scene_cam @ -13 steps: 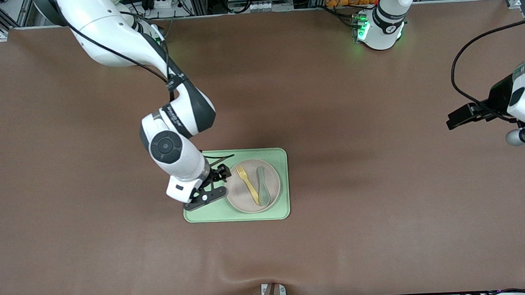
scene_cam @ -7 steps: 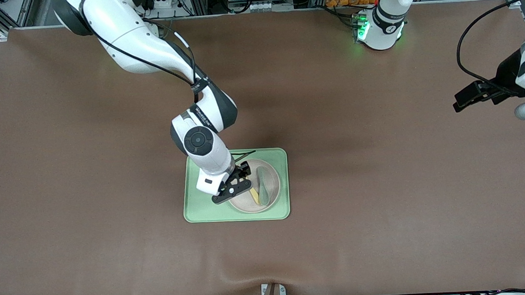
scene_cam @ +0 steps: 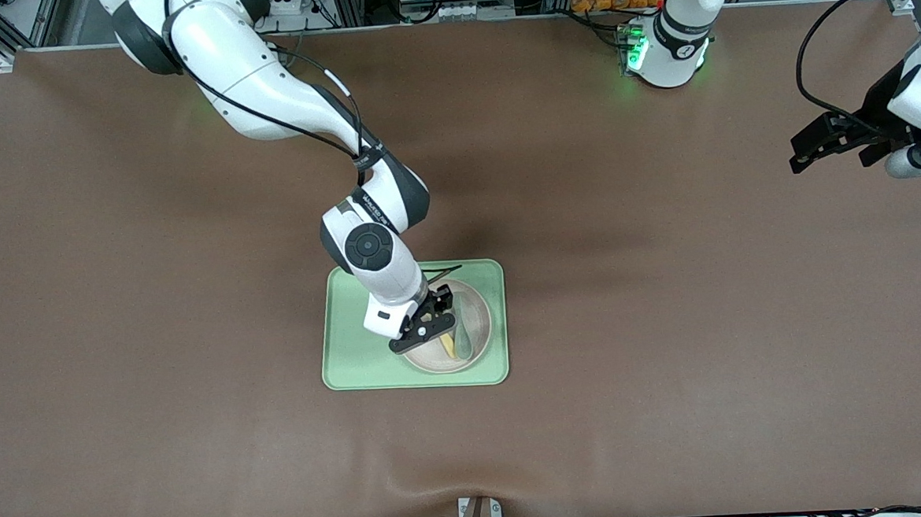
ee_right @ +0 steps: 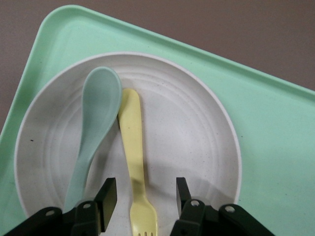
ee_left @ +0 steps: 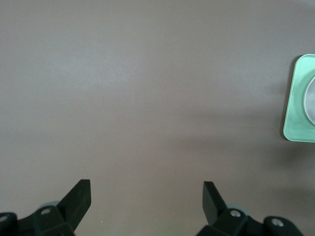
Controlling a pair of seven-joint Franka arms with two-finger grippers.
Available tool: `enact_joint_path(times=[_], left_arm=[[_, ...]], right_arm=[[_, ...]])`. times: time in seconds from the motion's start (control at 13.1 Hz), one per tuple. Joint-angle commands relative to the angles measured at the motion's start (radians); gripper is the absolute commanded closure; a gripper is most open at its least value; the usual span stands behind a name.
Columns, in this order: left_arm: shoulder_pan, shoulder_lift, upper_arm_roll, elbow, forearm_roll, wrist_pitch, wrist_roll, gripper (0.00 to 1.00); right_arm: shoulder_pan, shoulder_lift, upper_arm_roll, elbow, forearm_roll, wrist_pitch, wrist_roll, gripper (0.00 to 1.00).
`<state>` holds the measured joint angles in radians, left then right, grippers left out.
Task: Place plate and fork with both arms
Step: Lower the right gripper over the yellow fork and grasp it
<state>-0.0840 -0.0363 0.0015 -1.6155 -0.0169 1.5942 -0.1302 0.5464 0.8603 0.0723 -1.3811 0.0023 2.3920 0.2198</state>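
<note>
Fork pick-up, closing stage. My right pincer point(scene_cam: 430, 324) sits low over the plate point(scene_cam: 475, 309), which lies in the tray point(scene_cam: 356, 366) at mid-bench. In the right wrist view its two fingers point(ee_right: 109, 196) straddle the fork point(ee_right: 134, 162) just above the tines, part-way closed with a gap on each side, so I read nothing as grasped yet. The fork lies flat on the plate, handle toward 12 o'clock in that view, and a spoon point(ee_right: 93, 128) lies just beside it at its 9 o'clock, touching near the handle end. My left pincer point(ee_left: 146, 196) waits released above bare bench toward the left arm's end. Next, I judge, the fingers must close squarely on the fork alone, clear of the spoon, then lift.
</note>
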Motion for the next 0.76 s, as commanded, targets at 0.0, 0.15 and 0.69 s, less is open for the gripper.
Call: enact_joint_path(times=[0.0,0.15,0.69], left_arm=[[0.004,-0.008,-0.006,0.025,0.028,-0.03,0.023,0.0],[0.006,-0.008,-0.006,0.028,0.028,-0.03,0.023,0.0],[-0.007,0.024,-0.006,0.091,0.066,-0.085,0.024,0.0]], right_arm=[[0.017,0.028,-0.012,0.036,-0.004,0.009,0.015,0.47],[0.023,0.031,-0.012,0.036,-0.005,0.01,0.036,0.49],[0.032,0.039,-0.017,0.033,-0.031,0.018,0.038,0.5]])
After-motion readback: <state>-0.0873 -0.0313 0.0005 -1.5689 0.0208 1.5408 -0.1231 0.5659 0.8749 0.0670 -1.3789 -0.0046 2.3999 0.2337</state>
